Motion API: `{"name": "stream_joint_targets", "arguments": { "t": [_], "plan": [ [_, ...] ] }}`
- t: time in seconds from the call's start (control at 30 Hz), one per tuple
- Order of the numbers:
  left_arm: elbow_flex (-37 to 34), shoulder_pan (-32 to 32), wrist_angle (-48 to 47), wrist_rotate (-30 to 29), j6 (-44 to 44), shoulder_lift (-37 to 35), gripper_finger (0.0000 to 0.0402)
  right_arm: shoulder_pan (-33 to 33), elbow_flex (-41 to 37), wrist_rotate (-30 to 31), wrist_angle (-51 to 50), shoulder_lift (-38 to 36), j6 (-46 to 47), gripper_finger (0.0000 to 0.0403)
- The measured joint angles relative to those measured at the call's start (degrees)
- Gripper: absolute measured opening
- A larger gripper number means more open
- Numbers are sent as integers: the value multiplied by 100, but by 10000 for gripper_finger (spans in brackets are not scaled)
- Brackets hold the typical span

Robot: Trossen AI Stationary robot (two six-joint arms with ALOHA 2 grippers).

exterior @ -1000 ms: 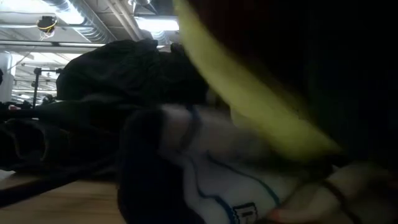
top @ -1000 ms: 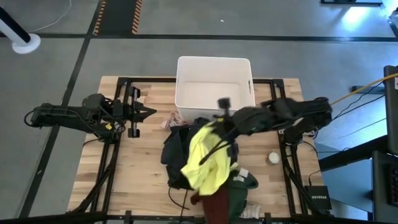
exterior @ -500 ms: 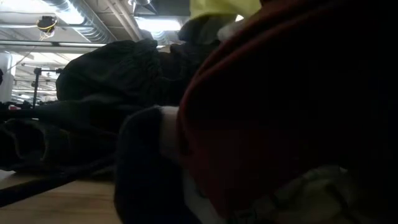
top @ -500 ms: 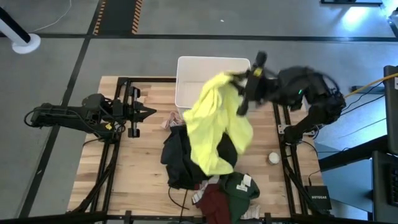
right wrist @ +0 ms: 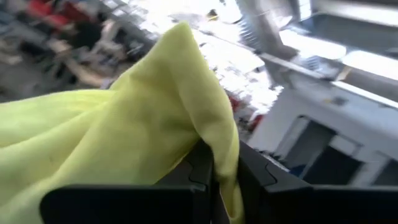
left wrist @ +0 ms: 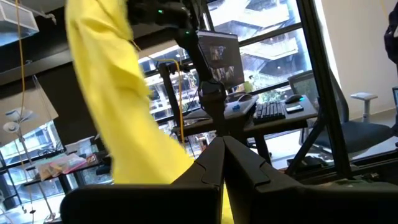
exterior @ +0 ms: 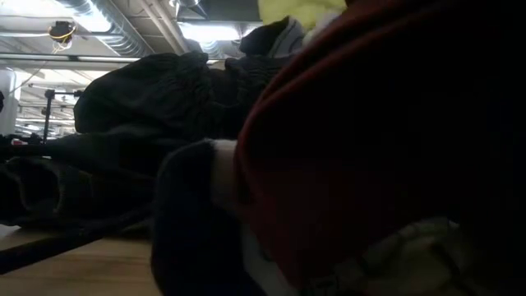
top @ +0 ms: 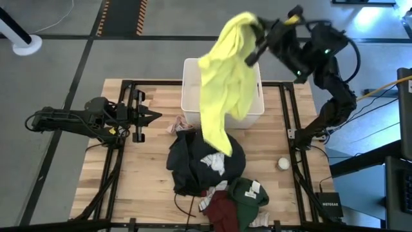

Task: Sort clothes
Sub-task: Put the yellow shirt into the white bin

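Observation:
My right gripper [top: 254, 29] is raised high beyond the far rim of the white bin [top: 190, 96], shut on the neon yellow garment [top: 222, 84], which also shows in the right wrist view [right wrist: 124, 130] and the left wrist view [left wrist: 118, 112]. The pile lies on the table's near middle: black garments [top: 187, 161], the dark green one with a white label [top: 248, 192], the maroon one [top: 222, 212]. In the low view the maroon garment [exterior: 370, 140] and a black one [exterior: 156, 90] fill the picture. My left gripper [top: 154, 116] is shut at the table's left, touching nothing. My right gripper pinches a bunched fold of the neon yellow garment [right wrist: 221, 146] between its two fingers, at the garment's top end. The garment hangs long and slack below the fingers, across the bin, its lower end [top: 222, 145] over the pile; whether it touches the pile I cannot tell.
A small white ball [top: 283, 164] lies on the table at the right, near the right arm's base. The black frame rails [top: 290, 129] run along both sides of the table. Bare wood [top: 148, 193] shows left of the pile.
My right gripper has risen from the pile and swung toward the far edge, above and past the bin, keeping its hold. The yellow garment has been pulled off the pile and lifted, now hanging stretched out; the black and maroon garments underneath have come into view.

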Motion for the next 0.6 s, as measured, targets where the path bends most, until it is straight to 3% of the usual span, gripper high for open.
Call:
{"name": "stream_joint_targets", "arguments": {
  "t": [0.3,0.6],
  "plan": [
    [0,0,-2,0,28,0,0,-785,2,43,1029,0,-210,43],
    [0,1,-4,-4,57,0,0,-982,-6,10,-205,52,300,48]
  ]
}}
